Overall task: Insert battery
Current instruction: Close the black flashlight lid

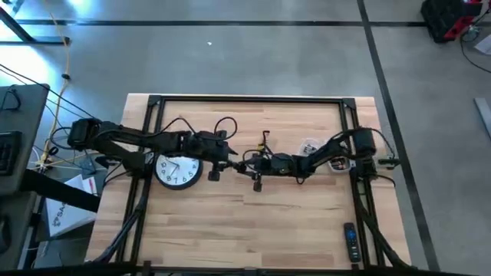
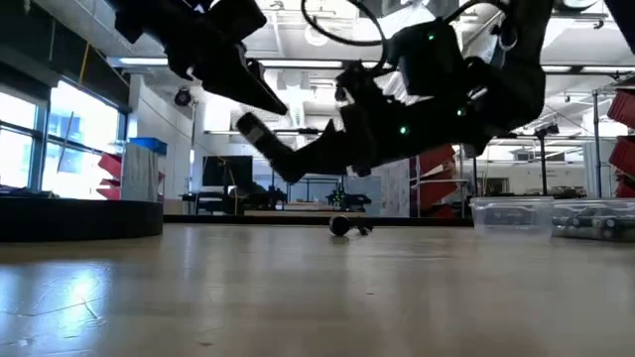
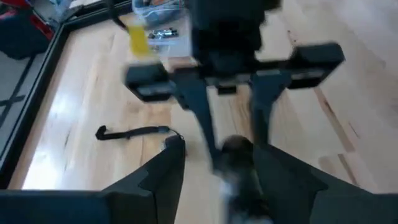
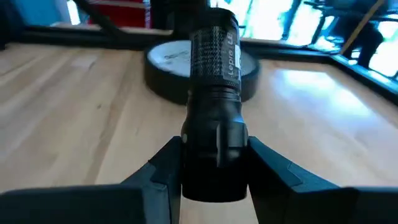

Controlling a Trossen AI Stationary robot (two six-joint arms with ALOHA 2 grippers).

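Observation:
A black flashlight point(image 4: 214, 93) hangs above the table's middle, with my right gripper point(image 4: 214, 168) shut on it. Its free end point(image 2: 260, 134) points toward the table's left, where a round clock point(image 1: 179, 170) lies flat. My left gripper point(image 3: 217, 177) is open, and its fingers are above the flashlight. A small black piece with a strap point(image 3: 134, 132) lies on the wood behind the flashlight. I cannot make out a battery. My right gripper pinches the flashlight's barrel at its near end point(image 4: 214, 155) between its two fingers. It comes in level from the table's right, and the flashlight slants sharply up from the fingers. The flashlight is clear of the table, its free end tilted steeply up. Whether my left gripper touches the flashlight cannot be told.
A clear plastic box point(image 2: 511, 216) with small parts stands on the table to the right of the grippers. A remote control point(image 1: 350, 241) lies near the front right corner. Black frame rails point(image 1: 245, 100) run around the table's edges. Bare wood point(image 1: 230, 222) lies toward the near edge.

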